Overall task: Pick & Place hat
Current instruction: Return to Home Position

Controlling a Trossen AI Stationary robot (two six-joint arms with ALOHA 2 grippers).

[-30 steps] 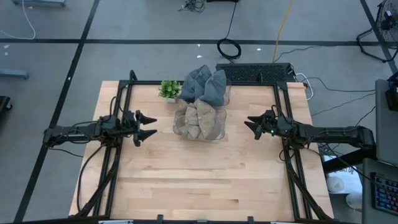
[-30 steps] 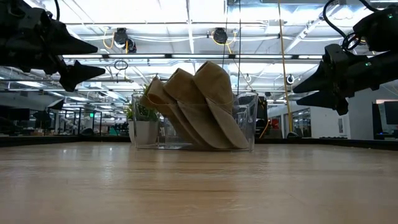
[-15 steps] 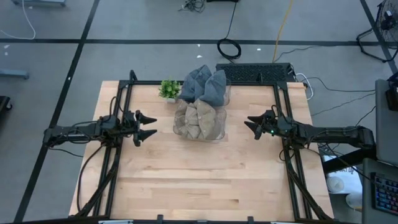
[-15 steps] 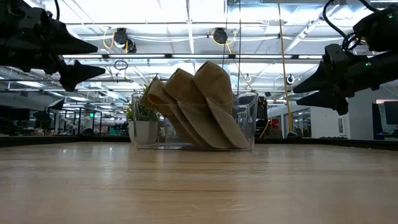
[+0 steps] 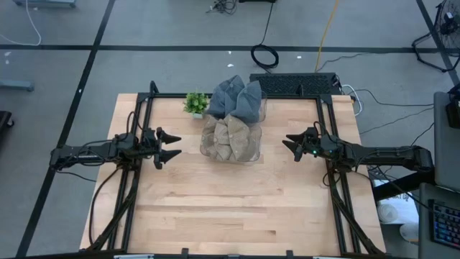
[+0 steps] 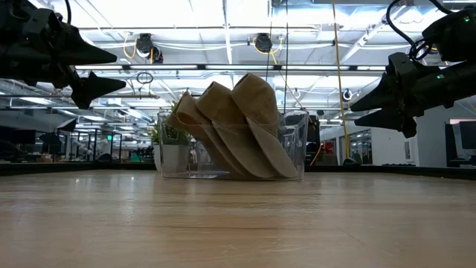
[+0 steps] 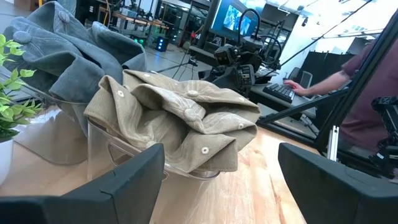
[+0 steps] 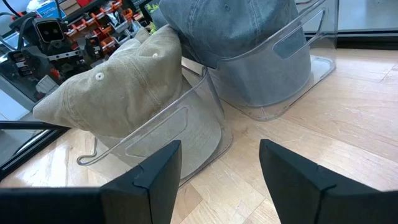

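Nearest, bare light wood of the table (image 5: 215,208) is seen. Farther back, the left gripper (image 5: 172,145) and the right gripper (image 5: 290,143) are held above the wood on either side of two clear bins, the left with fingers spread wide, the right about half open, and nothing between them. Tan caps (image 5: 230,139) are piled in the nearer bin (image 5: 255,154). From table height, the far bin is hidden by them. In that far bin (image 5: 263,108), the gray caps (image 5: 236,99) are heaped above the rim. A small potted plant (image 5: 195,102) is set just beside its left side. A keyboard (image 5: 295,83) lies to the right of the table, and a person (image 7: 367,87) is seen beyond. Nothing has moved since a second ago.
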